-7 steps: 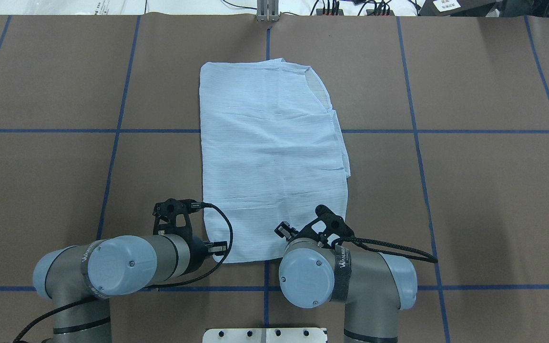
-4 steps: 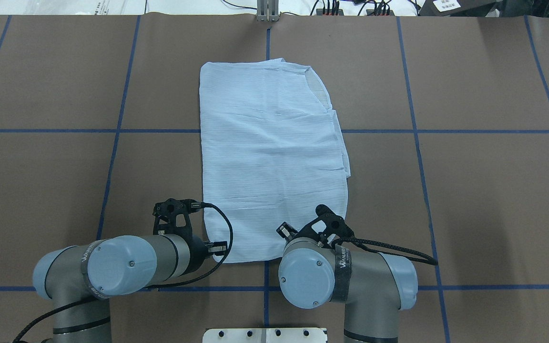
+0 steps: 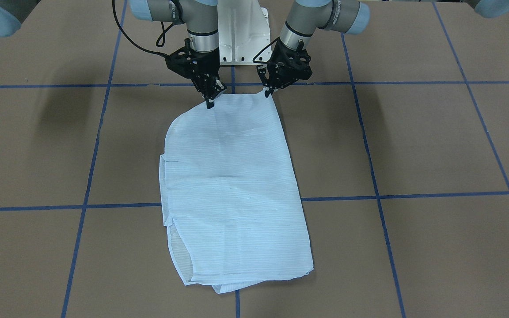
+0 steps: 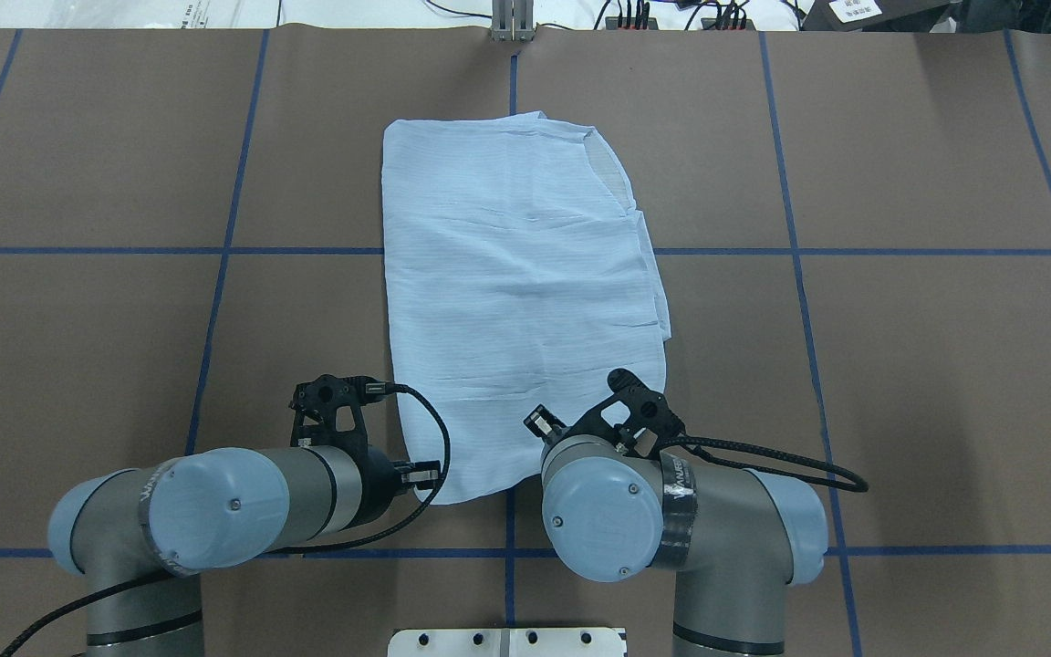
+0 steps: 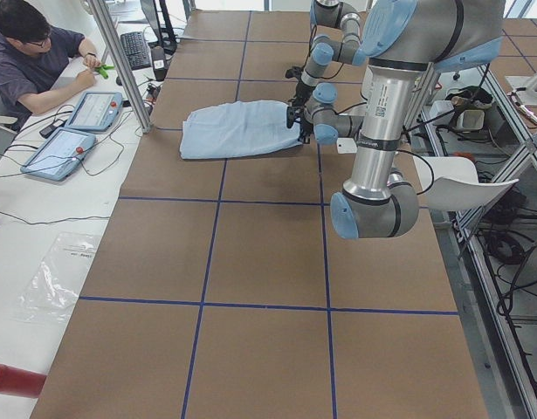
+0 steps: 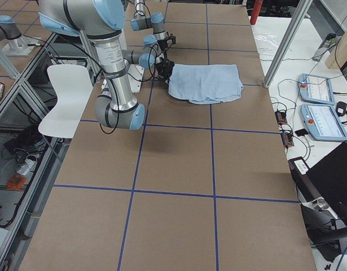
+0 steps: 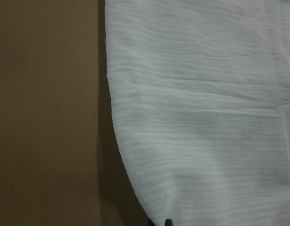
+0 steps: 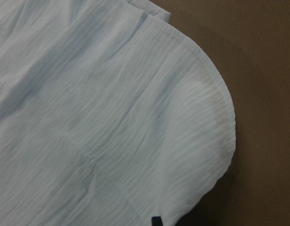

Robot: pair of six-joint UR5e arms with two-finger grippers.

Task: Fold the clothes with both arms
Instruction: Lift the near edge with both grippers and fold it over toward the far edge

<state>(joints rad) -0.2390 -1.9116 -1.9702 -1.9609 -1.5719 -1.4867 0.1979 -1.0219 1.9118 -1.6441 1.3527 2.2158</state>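
Nearest the robot, both grippers are down at the shirt's near hem. The left gripper (image 3: pixel 267 91) looks pinched onto one corner and the right gripper (image 3: pixel 210 101) onto the other. Both wrist views show cloth raised off the table with shadow under it, so I'd call it a real hold on both sides.

The shirt (image 4: pixel 525 274) lies as a long narrow panel running away from the robot, mid-table (image 4: pixel 945 365), with its sides apparently folded in already. My read is that this is the lengthwise fold, near hem carried over to the far edge. To do it well, lift both corners level and together, hold the hem taut between them, and travel straight along the centre tape line (image 4: pixel 514 82) so the edges stack. It's thin fabric — expect sag in the middle.

The shirt's right-hand edge is uneven, with layers peeking out. The table stretches well out to either side, so swing room isn't the issue. Past the far edge there's less of it — a metal post (image 4: pixel 512 20) and cables sit there.
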